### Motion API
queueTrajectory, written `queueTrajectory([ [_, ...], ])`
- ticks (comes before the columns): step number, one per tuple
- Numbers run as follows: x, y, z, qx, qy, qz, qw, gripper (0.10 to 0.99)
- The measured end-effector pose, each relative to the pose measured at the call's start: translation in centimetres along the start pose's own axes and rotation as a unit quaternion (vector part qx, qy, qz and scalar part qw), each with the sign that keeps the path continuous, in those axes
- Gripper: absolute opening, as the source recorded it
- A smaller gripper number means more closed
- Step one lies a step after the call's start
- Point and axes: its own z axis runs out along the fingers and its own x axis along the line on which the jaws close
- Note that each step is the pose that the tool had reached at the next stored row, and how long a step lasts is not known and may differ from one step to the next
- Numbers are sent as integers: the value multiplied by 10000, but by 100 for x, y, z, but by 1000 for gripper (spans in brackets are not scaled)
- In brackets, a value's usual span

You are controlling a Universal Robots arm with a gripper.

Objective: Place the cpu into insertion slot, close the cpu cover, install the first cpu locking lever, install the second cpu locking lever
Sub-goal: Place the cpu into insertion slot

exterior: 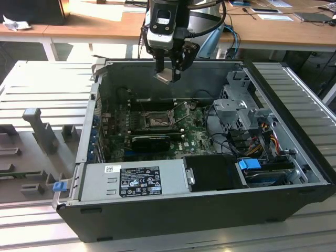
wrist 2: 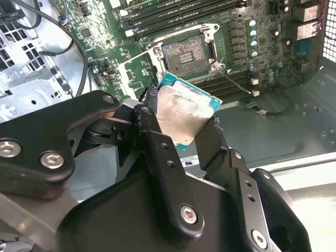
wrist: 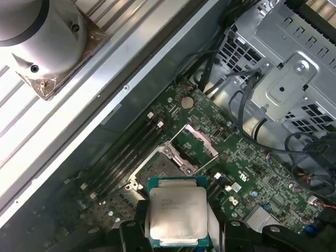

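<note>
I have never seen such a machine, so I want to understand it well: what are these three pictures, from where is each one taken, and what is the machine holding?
It is one robot arm with a gripper, a two-fingered clamp, at its end. The exterior view comes from a camera off the arm: the gripper hangs above an open computer case on a metal table. Both wrist views come from cameras riding on the arm, looking past the fingers. The gripper is shut on the cpu, a flat silver chip, above the green circuit board. Below, the insertion slot is empty and the cpu cover stands open.
</note>
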Motion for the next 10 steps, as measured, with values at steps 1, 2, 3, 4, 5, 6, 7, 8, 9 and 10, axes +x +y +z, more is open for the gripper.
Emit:
queueTrajectory([
  [1, 1, -1, 0, -2, -7, 82, 10000, 529],
  [2, 1, -1, 0, -4, -14, 159, 9999, 529],
  [3, 0, -2, 4, -3, -15, 181, 9998, 529],
  [4, -1, -3, 8, -1, -15, 182, 9998, 529],
  [5, -1, -3, 9, -2, -17, 210, 9998, 529],
  [6, -1, -3, 10, -4, -24, 283, 9996, 529],
  [7, -1, -3, 10, -6, -33, 389, 9992, 529],
  [8, -1, -3, 10, -7, -39, 458, 9989, 529],
  [9, -1, -3, 11, -9, -46, 535, 9986, 529],
  [10, -1, -3, 11, -11, -55, 622, 9981, 529],
])
